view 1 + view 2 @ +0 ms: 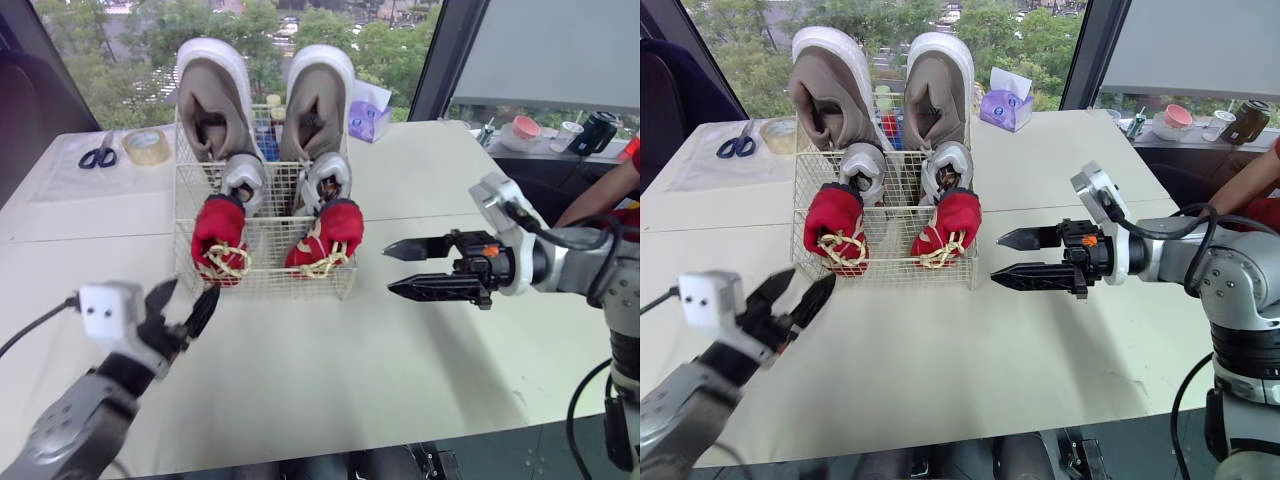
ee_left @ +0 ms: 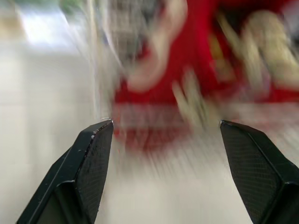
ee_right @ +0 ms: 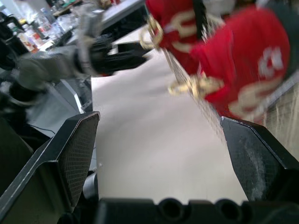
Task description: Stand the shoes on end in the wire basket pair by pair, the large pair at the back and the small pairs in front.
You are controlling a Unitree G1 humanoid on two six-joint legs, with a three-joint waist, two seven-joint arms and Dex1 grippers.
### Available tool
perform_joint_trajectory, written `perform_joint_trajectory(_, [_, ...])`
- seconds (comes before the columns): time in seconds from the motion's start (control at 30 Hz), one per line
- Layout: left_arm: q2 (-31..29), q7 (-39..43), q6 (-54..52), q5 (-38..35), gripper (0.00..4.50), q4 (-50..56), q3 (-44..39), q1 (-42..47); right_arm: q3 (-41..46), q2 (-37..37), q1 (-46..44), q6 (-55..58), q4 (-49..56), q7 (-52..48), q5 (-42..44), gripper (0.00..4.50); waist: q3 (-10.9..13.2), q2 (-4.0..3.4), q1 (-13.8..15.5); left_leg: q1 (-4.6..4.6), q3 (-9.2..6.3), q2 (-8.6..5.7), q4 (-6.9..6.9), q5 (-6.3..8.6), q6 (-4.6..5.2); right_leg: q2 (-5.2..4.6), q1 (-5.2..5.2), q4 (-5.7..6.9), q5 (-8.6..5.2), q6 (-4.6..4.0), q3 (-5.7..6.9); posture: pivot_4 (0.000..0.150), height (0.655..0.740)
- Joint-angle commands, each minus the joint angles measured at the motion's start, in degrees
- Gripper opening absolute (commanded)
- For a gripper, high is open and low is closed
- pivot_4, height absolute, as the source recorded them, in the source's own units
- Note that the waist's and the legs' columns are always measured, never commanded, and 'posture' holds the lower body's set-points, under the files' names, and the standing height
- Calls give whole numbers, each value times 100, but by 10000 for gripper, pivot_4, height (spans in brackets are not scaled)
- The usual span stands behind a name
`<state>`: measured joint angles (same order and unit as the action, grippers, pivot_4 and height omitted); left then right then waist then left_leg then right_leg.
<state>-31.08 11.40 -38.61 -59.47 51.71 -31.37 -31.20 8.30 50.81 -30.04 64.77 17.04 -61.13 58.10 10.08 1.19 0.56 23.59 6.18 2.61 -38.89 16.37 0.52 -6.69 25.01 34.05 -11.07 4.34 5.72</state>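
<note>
The pale counter [image 1: 400, 360] carries everything, and the wire basket [image 1: 268, 250] stands toward its far side, midway between the two arms.

In the basket, the large pair [image 1: 212, 95] of tan shoes with white soles stands on end along the back wall, side by side and rising well above the rim. In front of them the small grey pair [image 1: 243, 178] is set upright, one shoe before each large one. In the front row the small red pair [image 1: 218, 235], with yellow laces, leans against the front wire. Every shoe on show is inside the basket and the order matches the task, so the placing looks done. At most, the tilted red pair might want straightening.

The right hand [image 1: 390, 271] hovers just to the right of the basket, fingers parted and holding nothing. The left hand [image 1: 188, 296] sits low over the counter near the front left corner of the basket, also spread wide and empty.

Behind the basket is a purple tissue box [image 1: 368, 115]; to the left of the basket are a roll of tape [image 1: 147, 147] and scissors [image 1: 98, 155].
</note>
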Motion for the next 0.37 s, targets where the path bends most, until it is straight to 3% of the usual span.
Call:
perform_joint_trajectory(0.03, [-432,785,-31,-286,36729,-313,-680,-420,167,121,435,-224,229,-12,-106,45000,3,-15,36,0,-1,0,0,1,-3,0,0,-1,-2,3,3,1500,7400])
perform_joint_trajectory(0.23, [-841,1587,-7,-75,36729,-747,-688,-585,285,147,1118,-366,498,110,-180,45000,-1,-56,-2,24,-6,14,-3,4,-5,-5,-3,-49,-12,22,35,1500,7400])
perform_joint_trajectory(0.37, [-955,1600,-143,-321,36729,-955,-640,-251,340,139,1321,-390,669,242,-164,45000,-2,-56,-13,61,0,15,-1,10,-5,-7,33,-52,16,-17,47,1500,7400])
